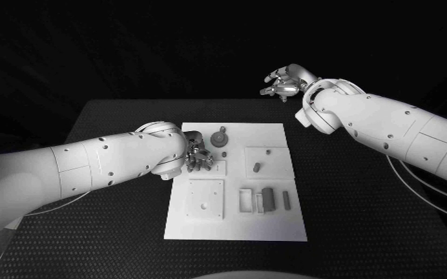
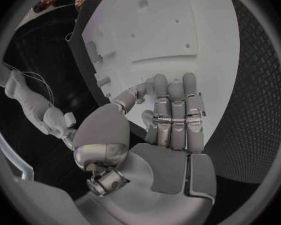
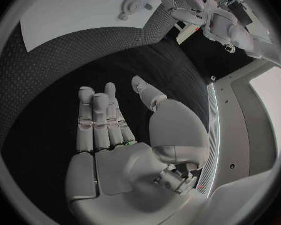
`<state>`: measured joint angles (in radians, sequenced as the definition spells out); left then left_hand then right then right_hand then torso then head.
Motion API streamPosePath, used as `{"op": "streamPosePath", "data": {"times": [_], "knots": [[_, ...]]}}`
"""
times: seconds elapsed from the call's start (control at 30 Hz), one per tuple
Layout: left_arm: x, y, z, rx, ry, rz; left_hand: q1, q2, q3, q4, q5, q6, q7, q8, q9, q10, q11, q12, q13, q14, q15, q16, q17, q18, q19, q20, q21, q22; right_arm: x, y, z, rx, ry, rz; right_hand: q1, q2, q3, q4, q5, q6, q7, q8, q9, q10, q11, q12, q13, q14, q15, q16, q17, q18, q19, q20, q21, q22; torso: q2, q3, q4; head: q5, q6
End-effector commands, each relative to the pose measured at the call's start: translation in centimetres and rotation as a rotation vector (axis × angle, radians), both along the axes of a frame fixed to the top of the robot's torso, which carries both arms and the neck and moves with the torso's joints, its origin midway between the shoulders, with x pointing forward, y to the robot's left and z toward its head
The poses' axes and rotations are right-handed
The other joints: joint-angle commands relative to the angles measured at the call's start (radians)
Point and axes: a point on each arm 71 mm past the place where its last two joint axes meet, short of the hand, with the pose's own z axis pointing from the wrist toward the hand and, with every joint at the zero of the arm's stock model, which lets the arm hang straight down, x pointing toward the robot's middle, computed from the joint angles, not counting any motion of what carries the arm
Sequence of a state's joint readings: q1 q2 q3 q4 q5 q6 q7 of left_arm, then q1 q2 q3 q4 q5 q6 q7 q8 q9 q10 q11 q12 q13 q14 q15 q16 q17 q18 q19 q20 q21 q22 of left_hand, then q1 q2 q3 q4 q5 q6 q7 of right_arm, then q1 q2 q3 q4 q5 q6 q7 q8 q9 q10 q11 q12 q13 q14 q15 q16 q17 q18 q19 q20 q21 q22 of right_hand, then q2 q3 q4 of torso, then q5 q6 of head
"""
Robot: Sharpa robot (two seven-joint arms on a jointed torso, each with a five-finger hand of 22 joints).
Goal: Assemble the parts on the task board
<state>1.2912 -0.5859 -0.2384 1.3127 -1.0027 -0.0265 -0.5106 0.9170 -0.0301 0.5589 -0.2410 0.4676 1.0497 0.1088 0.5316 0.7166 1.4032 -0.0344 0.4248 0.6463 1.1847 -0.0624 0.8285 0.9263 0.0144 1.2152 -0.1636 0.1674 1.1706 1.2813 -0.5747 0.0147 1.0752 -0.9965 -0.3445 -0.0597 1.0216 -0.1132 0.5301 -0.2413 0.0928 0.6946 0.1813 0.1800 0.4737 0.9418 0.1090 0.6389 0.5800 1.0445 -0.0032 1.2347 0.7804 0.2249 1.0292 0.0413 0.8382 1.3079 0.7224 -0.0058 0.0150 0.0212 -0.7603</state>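
Observation:
The white task board lies in the middle of the black table. Small grey parts rest on it: a round toothed piece, a short peg and two dark bars beside a slotted holder. My left hand hovers low over the board's far left part, fingers pointing down at it. In the left wrist view its fingers are bent and side by side, the thumb closed in against them, most likely on a small part. My right hand is raised beyond the board's far right corner, its straight fingers holding nothing.
A raised square plate with holes sits on the board's near left. Black textured mat surrounds the board on all sides. The right wrist view shows the board's far end with the round piece.

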Motion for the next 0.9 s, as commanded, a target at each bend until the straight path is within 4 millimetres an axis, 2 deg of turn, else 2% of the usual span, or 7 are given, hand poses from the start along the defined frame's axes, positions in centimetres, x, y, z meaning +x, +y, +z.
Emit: {"op": "streamPosePath", "data": {"times": [0.03, 0.9], "knots": [[-0.13, -0.04, -0.08, 0.011, 0.016, -0.014, 0.0, 0.008, 0.004, 0.0, 0.005, 0.114, -0.105, 0.004, 0.002, -0.014, -0.012, 0.002, -0.002, 0.0, -0.003, 0.004, -0.001, -0.006, 0.008, 0.0, -0.005, 0.002, -0.04, 0.23, 0.02, -0.006, 0.003, 0.016, 0.001, 0.008, -0.005, 0.0, 0.002, -0.001, 0.04, 0.006, -0.001, -0.008, -0.001, 0.006, -0.001, -0.006, 0.001, 0.003, -0.001, 0.037, -0.001, -0.004, -0.006, 0.016, 0.0, -0.0005, 0.0002, 0.002, 0.0], [0.11, 0.12, 0.07, -0.007, -0.024, 0.015, -0.004, 0.009, 0.005, -0.002, 0.001, 0.112, -0.104, 0.005, 0.001, -0.015, -0.012, 0.003, -0.004, -0.001, -0.003, 0.005, -0.004, -0.006, 0.008, 0.0, -0.007, 0.004, -0.07, 0.5, -0.01, -0.006, 0.006, 0.025, -0.001, 0.008, -0.006, 0.0, 0.002, -0.002, 0.04, 0.006, -0.002, -0.009, 0.0, 0.008, -0.002, -0.007, 0.001, 0.004, -0.002, 0.037, -0.002, -0.004, -0.007, 0.016, -0.001, 0.0009, -0.0014, 0.003, 0.003]]}}
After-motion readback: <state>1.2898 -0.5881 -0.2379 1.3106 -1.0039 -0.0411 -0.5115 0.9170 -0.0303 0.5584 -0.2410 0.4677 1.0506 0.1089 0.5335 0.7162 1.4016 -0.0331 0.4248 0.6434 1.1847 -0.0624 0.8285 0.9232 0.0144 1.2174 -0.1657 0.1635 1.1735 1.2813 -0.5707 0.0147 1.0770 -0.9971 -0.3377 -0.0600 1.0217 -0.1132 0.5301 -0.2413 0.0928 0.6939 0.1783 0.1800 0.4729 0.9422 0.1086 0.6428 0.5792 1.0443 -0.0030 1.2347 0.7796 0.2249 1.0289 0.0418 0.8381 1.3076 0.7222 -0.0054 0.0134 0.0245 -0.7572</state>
